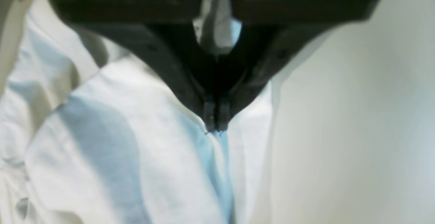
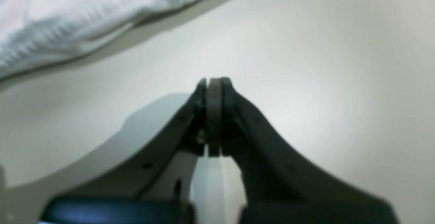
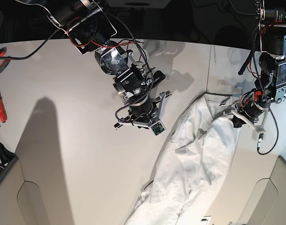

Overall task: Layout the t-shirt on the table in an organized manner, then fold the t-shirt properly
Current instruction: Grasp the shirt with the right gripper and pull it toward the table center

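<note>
The white t-shirt [image 3: 194, 159] lies crumpled in a long strip on the table [image 3: 77, 154], running from the right rear toward the front edge. My left gripper [image 3: 236, 122] is at the shirt's upper right end. In the left wrist view this left gripper [image 1: 215, 127] is shut, its tips at a fold of the t-shirt [image 1: 136, 142]. My right gripper [image 3: 143, 123] hovers left of the shirt. The right wrist view shows the right gripper [image 2: 213, 81] shut on nothing above bare table [image 2: 306, 64], with the t-shirt [image 2: 68, 16] apart from it.
Red-handled tools [image 3: 0, 105] lie at the table's left edge. A thin dark seam [image 3: 209, 70] crosses the tabletop near the shirt's upper end. Cables hang from both arms. The front edge has rounded cut-outs [image 3: 44, 206].
</note>
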